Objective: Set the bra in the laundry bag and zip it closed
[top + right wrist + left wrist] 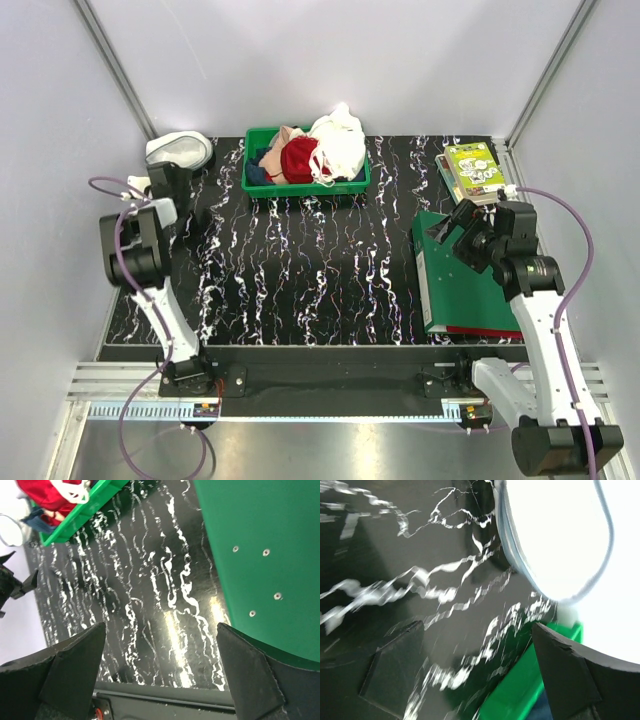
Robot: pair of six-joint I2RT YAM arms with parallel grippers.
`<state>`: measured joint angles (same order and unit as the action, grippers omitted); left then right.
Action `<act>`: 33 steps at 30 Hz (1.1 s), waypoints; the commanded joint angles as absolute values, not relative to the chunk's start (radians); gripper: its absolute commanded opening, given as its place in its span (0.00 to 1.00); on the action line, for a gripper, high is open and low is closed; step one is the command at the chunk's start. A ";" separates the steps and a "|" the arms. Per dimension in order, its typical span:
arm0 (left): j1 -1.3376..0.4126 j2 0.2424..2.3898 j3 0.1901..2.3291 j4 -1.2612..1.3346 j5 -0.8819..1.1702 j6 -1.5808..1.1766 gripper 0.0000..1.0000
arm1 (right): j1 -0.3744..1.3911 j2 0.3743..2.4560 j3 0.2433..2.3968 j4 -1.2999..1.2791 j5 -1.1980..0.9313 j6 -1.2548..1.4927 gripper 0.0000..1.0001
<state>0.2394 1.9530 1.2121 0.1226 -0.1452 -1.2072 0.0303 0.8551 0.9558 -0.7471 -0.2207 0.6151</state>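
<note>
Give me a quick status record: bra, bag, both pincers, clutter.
bra: in the green bin, on top of other clothes
bag: far-left corner of the table; open or zipped, cannot tell
left pincer: open, empty, close to the bag
right pincer: open, empty, over the table beside the binder
clutter: red garment in the bin; book far right
progress: bra not yet in the bag
</note>
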 commanded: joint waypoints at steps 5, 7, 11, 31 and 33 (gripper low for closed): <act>0.253 2.256 1.515 0.348 -0.136 -1.503 0.94 | 0.026 0.982 1.045 -0.690 -0.147 0.566 1.00; 0.253 2.299 1.613 0.304 -0.153 -1.523 0.94 | 0.026 1.008 1.060 -0.689 -0.146 0.565 1.00; 0.256 2.410 1.781 0.186 -0.146 -1.603 0.81 | 0.028 1.072 1.086 -0.687 -0.161 0.558 1.00; 0.212 1.390 0.835 -0.193 0.058 -0.930 0.00 | 0.208 1.075 1.023 -0.745 -0.426 0.454 1.00; 0.177 1.232 0.740 -0.326 0.054 -0.879 0.00 | 0.224 1.109 1.012 -0.773 -0.445 0.451 1.00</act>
<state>0.2337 1.4227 0.8974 -0.0708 0.0044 -1.0779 0.1913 1.0676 1.0340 -0.7345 -0.3866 0.4763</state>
